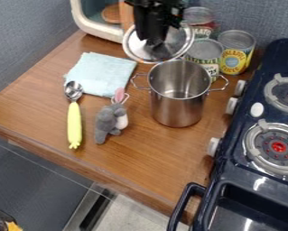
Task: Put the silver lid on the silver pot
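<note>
Gripper (156, 42): one, top centre, closed on the silver lid (180, 41)
Lid: one, upper centre, behind the silver pot's (177, 108) mouth
Pot: one, right of centre, two handles
Cans (234, 48): three, upper right, printed labels
Burners (278, 147): two, right edge
Spoon (75, 124), plush toy (111, 119): one each, left

A lt. blue cloth (100, 74) is at 11 o'clk, cans (233, 58) at 1, stove (253, 97) at 3, spoon (75, 124) & plush toy (108, 119) at 9.
</note>
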`<control>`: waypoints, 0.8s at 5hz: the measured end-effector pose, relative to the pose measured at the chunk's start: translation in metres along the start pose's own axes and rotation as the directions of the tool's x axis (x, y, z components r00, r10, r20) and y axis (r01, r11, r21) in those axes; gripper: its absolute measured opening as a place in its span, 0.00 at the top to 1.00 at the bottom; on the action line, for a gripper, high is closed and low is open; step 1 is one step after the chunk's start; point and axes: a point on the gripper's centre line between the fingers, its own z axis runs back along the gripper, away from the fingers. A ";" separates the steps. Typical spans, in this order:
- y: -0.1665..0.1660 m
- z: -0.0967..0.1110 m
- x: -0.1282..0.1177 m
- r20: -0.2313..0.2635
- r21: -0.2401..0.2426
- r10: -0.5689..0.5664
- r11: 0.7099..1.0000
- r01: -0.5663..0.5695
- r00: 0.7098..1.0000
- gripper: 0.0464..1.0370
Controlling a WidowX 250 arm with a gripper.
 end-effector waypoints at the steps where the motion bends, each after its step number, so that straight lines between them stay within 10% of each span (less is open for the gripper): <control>1: -0.008 -0.002 0.001 -0.003 -0.008 -0.031 0.999 0.031 1.000 0.76; 4: -0.023 -0.048 0.022 -0.091 -0.045 -0.165 0.986 0.162 0.982 0.76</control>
